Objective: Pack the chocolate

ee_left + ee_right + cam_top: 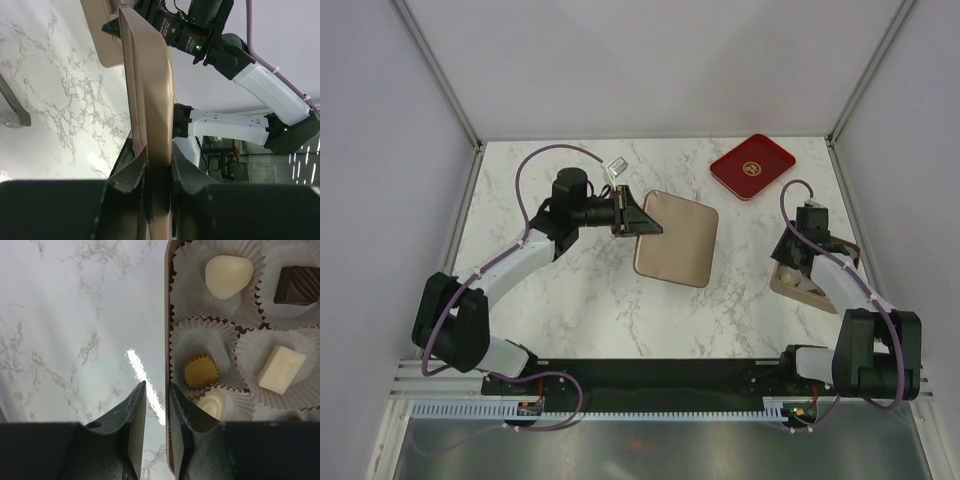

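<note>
The chocolates sit in white paper cups inside a tan box (167, 315): a cream-white lump (229, 275), a dark brown square (295, 285), a white block (281, 369), a small gold-brown one (201, 371) and a white swirl (212, 402). In the top view this box (788, 287) lies at the right, under my right gripper (800, 262). My right gripper (157, 390) is slightly open, its jaws on either side of the box's left wall. My left gripper (638, 217) is shut on the edge of the rose-gold lid (677, 238), also seen edge-on in the left wrist view (147, 90).
A red rectangular tray (752, 166) with a gold emblem lies at the back right. A small silvery object (617, 167) is part of the left gripper. Grey walls enclose the marble table (580, 290) on three sides.
</note>
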### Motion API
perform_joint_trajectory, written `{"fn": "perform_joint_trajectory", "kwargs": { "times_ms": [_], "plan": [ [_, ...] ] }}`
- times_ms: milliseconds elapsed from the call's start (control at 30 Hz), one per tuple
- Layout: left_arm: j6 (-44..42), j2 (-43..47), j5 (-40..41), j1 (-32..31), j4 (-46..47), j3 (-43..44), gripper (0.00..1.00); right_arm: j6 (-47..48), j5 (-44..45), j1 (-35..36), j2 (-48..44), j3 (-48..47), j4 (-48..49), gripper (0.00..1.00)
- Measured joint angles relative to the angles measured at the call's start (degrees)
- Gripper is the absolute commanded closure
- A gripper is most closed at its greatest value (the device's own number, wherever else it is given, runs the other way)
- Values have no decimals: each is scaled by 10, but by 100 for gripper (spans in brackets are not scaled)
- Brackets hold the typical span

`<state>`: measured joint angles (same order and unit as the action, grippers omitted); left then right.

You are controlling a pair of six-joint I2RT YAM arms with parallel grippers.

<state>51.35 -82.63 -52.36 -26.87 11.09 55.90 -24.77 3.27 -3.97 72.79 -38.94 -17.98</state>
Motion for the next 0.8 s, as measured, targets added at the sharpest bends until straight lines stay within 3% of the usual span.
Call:
{"fn": "perform_joint_trajectory", "kwargs": {
  "times_ms": [433, 633, 800],
  "plan": [
    [-1, -25, 30, -22, -3, 17, 98, -8, -17, 111, -36, 14, 14, 71],
    [9, -46, 41, -37, 29, 21, 98, -12, -4, 108, -39, -4, -16, 50],
    [48, -90, 43, -56, 92, 40, 98, -6, 18, 23, -39, -116, -72, 44]
  ]
}}
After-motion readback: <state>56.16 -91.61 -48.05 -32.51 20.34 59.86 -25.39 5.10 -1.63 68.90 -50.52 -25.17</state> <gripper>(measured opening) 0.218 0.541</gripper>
